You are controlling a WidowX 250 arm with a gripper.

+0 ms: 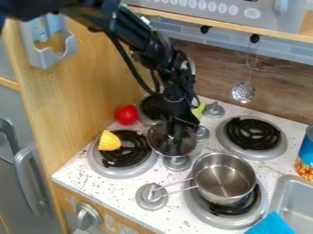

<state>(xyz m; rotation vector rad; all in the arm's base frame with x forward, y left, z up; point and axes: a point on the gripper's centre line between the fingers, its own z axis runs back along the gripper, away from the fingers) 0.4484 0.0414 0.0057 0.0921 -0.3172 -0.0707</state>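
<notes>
The yellow piece leans on the left coil, its cut-looking side towards the rings, so the raised metal probably props it; the red ball sits farther back beside the wooden wall, which may keep it from rolling off; the gripper hangs over the middle of the stove, with its pincer apparently clamped on the lid, near its centre; the lid is between the left coil and the pot, overlapping the knobs beneath, a spot where it could hardly lie flat, so the grip seems to bear it; a green thing lies behind the gripper, partly hidden; the pot stands upright on the front right burner, its base broad enough to steady it, its wire handle reaching left over a knob; the skimmer hangs from a hook against the back wall, off the worktop; the can stands upright behind the sink, and the blue cloth lies at the sink's near left edge.
</notes>
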